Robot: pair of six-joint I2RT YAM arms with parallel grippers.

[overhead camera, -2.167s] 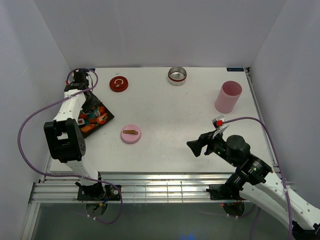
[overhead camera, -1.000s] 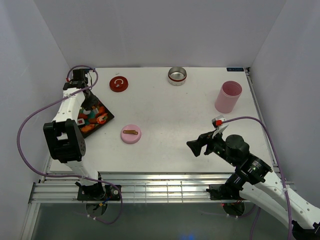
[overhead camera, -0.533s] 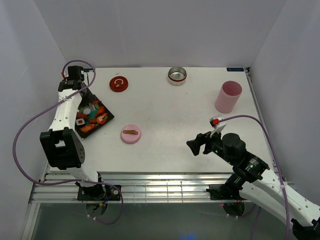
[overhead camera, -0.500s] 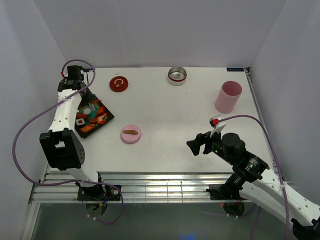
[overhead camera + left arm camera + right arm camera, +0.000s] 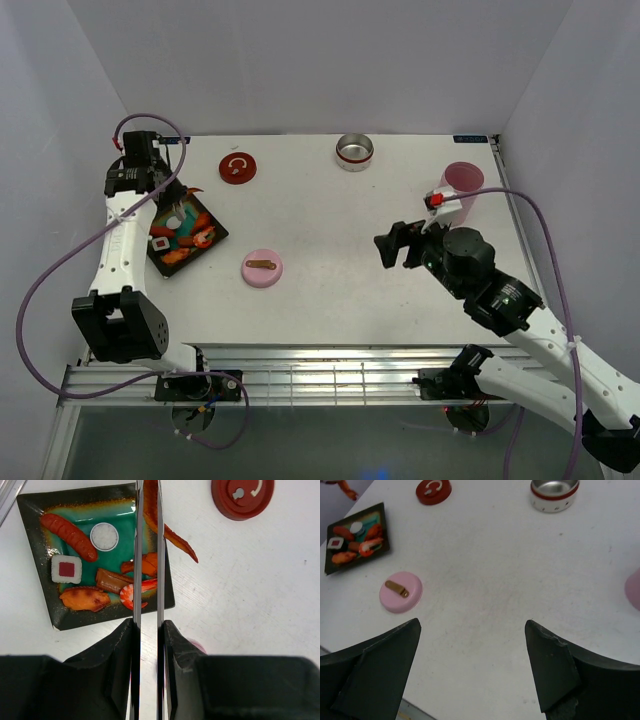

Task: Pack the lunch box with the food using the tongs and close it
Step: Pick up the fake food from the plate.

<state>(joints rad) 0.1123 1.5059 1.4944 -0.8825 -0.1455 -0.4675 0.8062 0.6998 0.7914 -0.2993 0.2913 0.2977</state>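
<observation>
Your left gripper [image 5: 148,630]: clamped on tongs [image 5: 138,555], now drawn back over tray [image 5: 37,590]. Orange food piece [image 5: 175,539] between tong arms, overhanging tray rim. Your right gripper [image 5: 471,625]: jaws wide, empty, shifted up-table, well apart from tray.

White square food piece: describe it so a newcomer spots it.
On the table's left side lies a black square tray with teal inside. Among its food, this piece sits beside the long red sausage. Alone there, it is a white square with a red centre.
</observation>
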